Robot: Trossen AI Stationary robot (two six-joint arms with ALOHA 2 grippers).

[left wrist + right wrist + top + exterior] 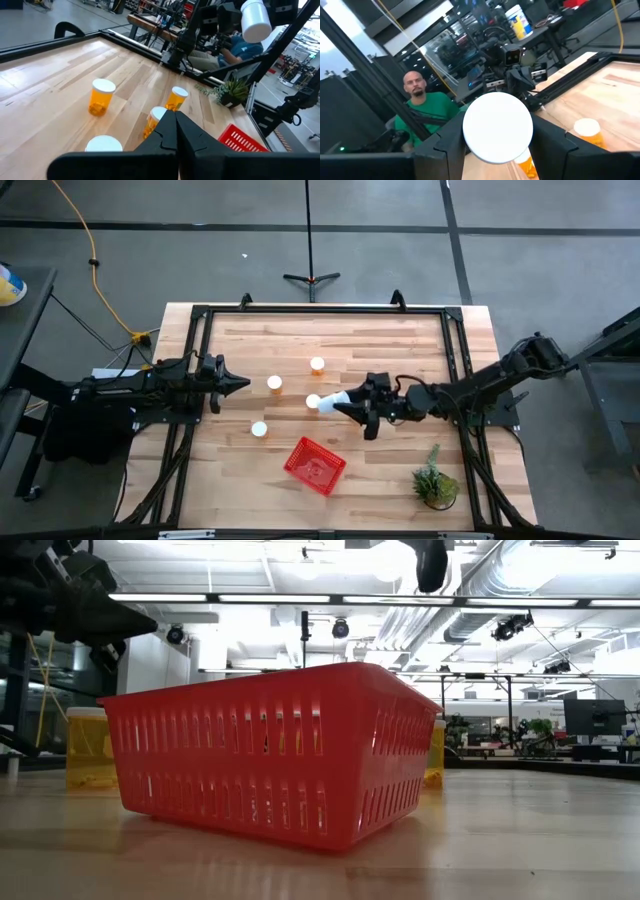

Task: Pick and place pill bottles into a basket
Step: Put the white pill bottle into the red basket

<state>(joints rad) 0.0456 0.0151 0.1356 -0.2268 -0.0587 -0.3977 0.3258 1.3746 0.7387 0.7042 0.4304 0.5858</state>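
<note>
Right gripper (345,402) is clamped on a bottle (335,399) lying sideways, base aimed at the left arm. Its body mostly sticks out past the fingers. Left gripper (240,384) is closed, empty.

Landmark = basket (315,465), near table's (400,350) front edge. 4 pill bottles (274,383) stand on the table behind it, 1 more held in the right gripper (345,402) above the table, behind-right of the basket. Left gripper (240,383) behind-left of the basket, potted plant (436,483) to its right.
</note>
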